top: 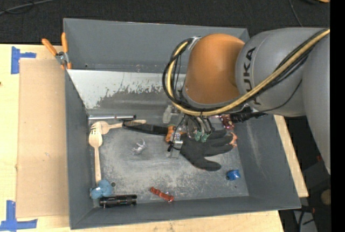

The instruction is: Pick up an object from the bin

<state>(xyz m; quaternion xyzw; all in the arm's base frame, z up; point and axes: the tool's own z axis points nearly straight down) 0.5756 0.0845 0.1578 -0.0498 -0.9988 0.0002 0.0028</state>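
Note:
My gripper hangs low under the arm's orange cover, right of the bin's middle. It is down at the left edge of a black glove that lies crumpled on the bin floor, and whether it touches the glove is hidden. A black-handled tool lies just left of the gripper, pointing toward it. A small clear plastic piece rests on the floor a little further left.
A wooden spoon and a metal rod lie along the left side. A blue lump and a black flashlight sit in the front left corner. A red piece and a small blue piece lie near the front.

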